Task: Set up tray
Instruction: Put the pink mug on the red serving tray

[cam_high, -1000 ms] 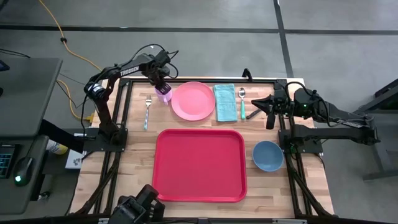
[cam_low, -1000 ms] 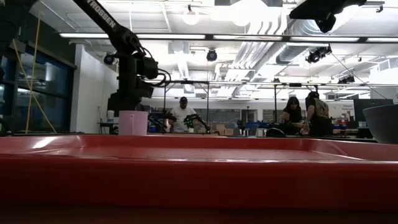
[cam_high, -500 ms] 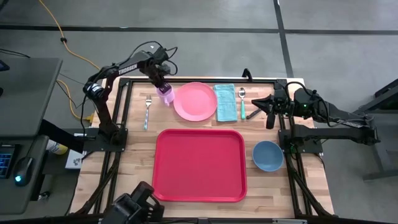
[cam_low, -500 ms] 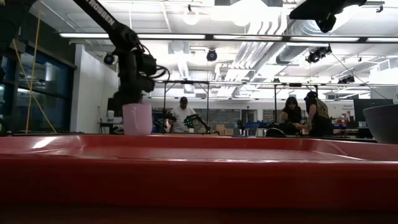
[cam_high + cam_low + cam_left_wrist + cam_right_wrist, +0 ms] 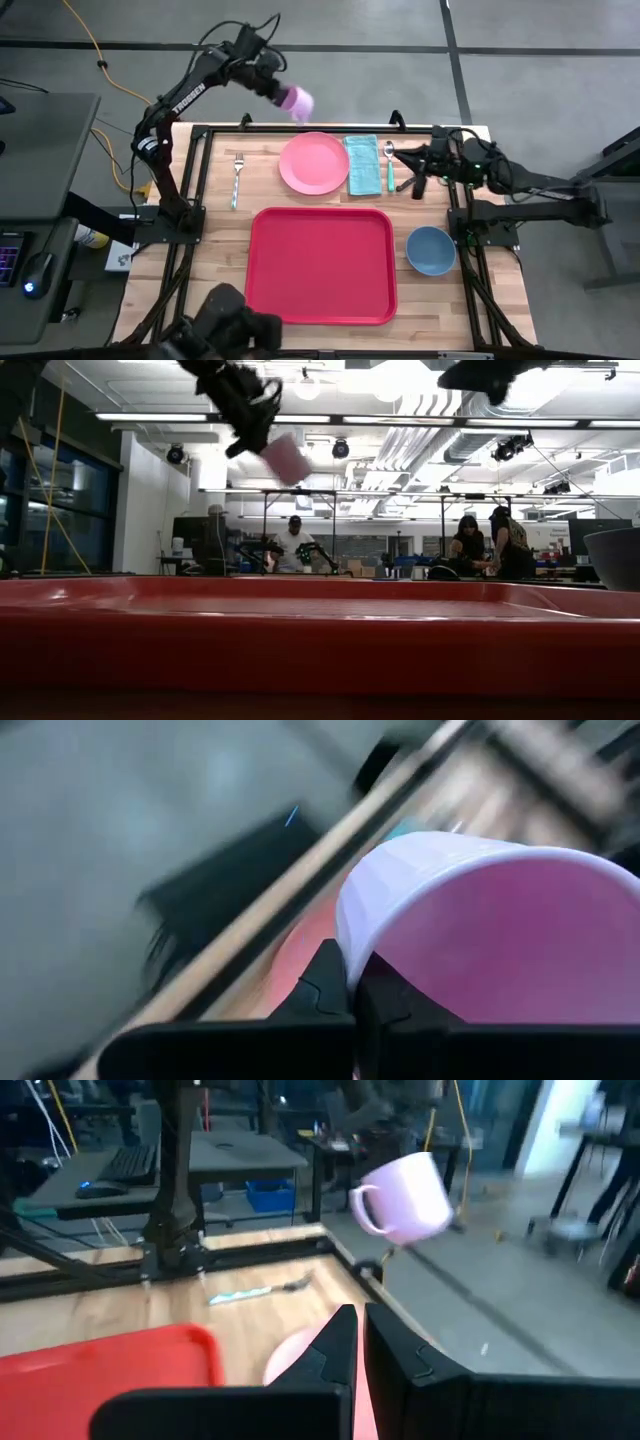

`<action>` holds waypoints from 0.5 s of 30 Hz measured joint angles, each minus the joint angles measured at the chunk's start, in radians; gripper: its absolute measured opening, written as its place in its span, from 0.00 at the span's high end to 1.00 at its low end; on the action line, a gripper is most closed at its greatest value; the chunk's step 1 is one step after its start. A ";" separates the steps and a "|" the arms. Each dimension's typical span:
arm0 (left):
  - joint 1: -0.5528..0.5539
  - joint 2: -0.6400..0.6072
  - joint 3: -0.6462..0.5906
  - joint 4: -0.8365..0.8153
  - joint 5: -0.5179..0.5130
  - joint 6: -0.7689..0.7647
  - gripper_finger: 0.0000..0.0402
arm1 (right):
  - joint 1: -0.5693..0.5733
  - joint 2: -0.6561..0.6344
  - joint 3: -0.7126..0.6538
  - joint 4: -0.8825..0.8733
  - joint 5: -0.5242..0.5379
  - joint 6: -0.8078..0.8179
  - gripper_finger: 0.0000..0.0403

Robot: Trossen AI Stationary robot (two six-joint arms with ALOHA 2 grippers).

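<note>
Your large flat red plastic tray (image 5: 320, 265) lies bare at the table's near middle, so nothing is loaded yet; round pink plate (image 5: 313, 162), blue bowl (image 5: 431, 250), teal napkin (image 5: 361, 163) wait beside it; left gripper (image 5: 277, 92) pinches the lilac mug (image 5: 298, 100) aloft; right gripper (image 5: 418, 163) hovers closed, empty.

Bright, even light from ceiling tubes (image 5: 330, 422) (glaring at twelve o'clock); both wrist views are motion-blurred, the pink cup (image 5: 500, 935) smeared.
</note>
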 joint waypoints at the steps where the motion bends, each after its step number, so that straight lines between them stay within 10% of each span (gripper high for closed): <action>1: -0.018 0.000 0.008 0.049 0.007 -0.036 0.95 | 0.000 0.031 0.000 0.041 0.008 -0.039 1.00; 15: -0.190 0.093 0.011 0.337 0.043 -0.227 0.95 | 0.000 0.383 0.154 0.149 0.030 -0.294 0.98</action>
